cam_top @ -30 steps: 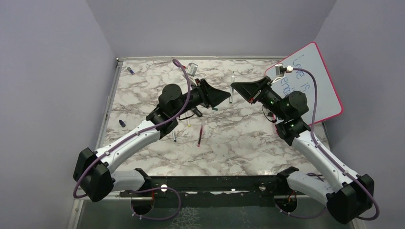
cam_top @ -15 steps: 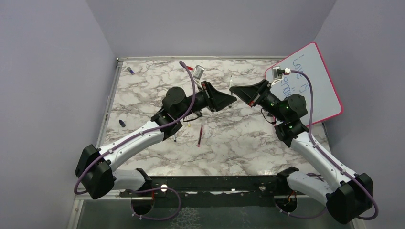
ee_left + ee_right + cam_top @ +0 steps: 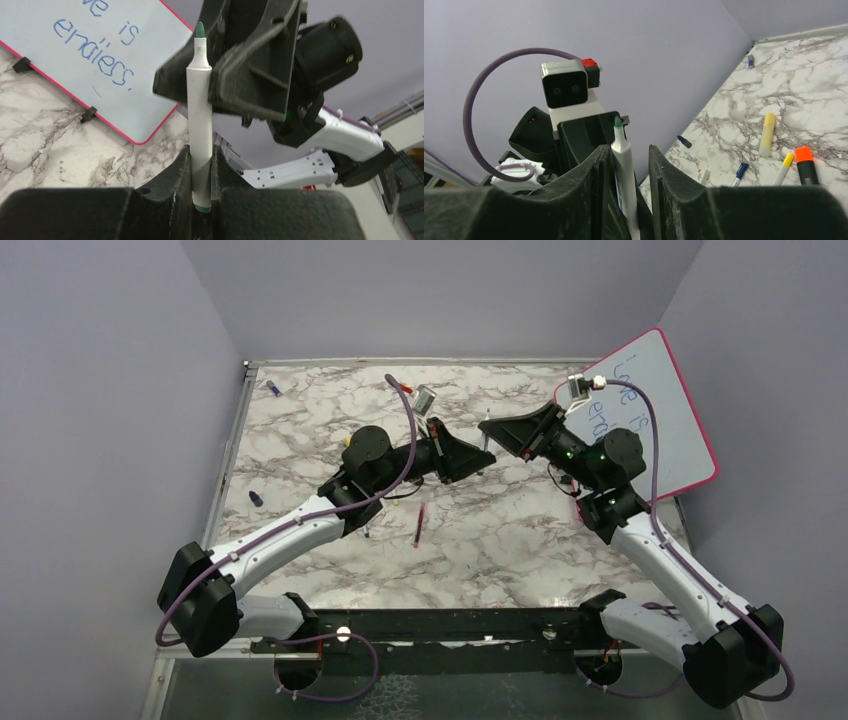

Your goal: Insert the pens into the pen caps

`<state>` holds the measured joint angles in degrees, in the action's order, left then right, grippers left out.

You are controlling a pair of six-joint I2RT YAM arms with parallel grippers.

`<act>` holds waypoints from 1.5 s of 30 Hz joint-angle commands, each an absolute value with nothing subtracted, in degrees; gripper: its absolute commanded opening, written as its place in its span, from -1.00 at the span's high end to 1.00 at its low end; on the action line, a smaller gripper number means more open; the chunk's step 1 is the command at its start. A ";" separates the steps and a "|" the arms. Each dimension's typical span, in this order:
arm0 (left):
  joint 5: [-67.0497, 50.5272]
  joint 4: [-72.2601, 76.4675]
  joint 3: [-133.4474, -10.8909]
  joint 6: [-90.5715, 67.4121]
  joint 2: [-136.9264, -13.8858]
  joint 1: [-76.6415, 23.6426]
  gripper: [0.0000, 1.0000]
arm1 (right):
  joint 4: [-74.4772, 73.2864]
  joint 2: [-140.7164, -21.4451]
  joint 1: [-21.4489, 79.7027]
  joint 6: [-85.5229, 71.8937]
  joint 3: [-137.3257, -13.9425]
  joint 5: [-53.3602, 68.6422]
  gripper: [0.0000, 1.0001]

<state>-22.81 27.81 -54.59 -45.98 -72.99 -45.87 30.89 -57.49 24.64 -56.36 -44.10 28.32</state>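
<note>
My left gripper (image 3: pixel 202 150) is shut on a white pen with a green tip (image 3: pixel 200 115) and holds it level above the table. My right gripper (image 3: pixel 628 150) is open around the far part of the same pen (image 3: pixel 623 160), which lies against one of its fingers with a gap on the other side. In the top view the two grippers (image 3: pixel 482 455) (image 3: pixel 490 428) meet above the middle of the table. A dark red pen (image 3: pixel 418 525) lies below them. Blue caps lie at the left (image 3: pixel 255 498) and the far left corner (image 3: pixel 272 388).
The pink-framed whiteboard (image 3: pixel 650 410) leans at the right wall. In the right wrist view a yellow pen (image 3: pixel 767 134), a blue-ended pen (image 3: pixel 740 172), a yellow-tipped pen (image 3: pixel 784 167) and the black highlighter with an orange end (image 3: pixel 805 162) lie on the marble table (image 3: pixel 300 430).
My left arm has swung right and turned its wrist, bringing its gripper up against the right gripper. The right gripper has shifted only slightly.
</note>
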 commanded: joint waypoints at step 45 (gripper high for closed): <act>-26.52 23.79 -54.49 -38.55 -71.61 -46.14 1.00 | 15.31 -61.42 24.44 -41.53 -52.95 41.09 0.50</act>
<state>-29.80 23.57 -55.27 -40.56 -73.78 -45.82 14.79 -61.23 24.62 -42.98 -53.60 40.97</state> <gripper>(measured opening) 0.116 0.155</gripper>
